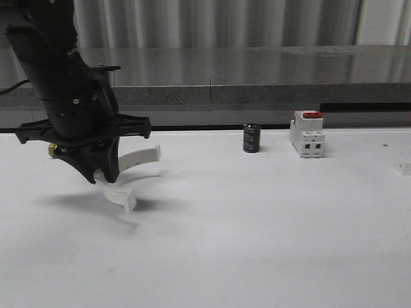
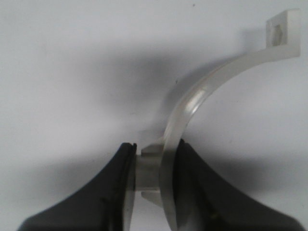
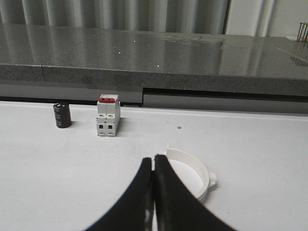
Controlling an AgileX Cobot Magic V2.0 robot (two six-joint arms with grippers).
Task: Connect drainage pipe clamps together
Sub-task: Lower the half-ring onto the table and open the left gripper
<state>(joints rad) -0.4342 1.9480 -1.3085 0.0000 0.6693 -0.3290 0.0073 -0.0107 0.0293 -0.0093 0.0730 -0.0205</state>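
My left gripper point(image 1: 106, 172) hangs over the table's left side, shut on one white half-ring drainage pipe clamp point(image 1: 138, 156). Its band curves out from the fingers, with one end low near the table. In the left wrist view the gripper point(image 2: 153, 155) pinches the band point(image 2: 202, 94) and a tab at mid-arc, and a flat end tab sticks out at the far end. The second clamp point(image 3: 195, 166) lies flat on the table just beyond my right gripper point(image 3: 154, 161). That gripper is shut, with nothing between its fingers. A small white piece point(image 1: 403, 168) at the right edge may be that clamp.
A black cylinder point(image 1: 251, 138) point(image 3: 61, 115) and a white breaker with a red top point(image 1: 306, 135) point(image 3: 108, 117) stand near the table's back edge. A grey ledge point(image 1: 257, 70) runs behind them.
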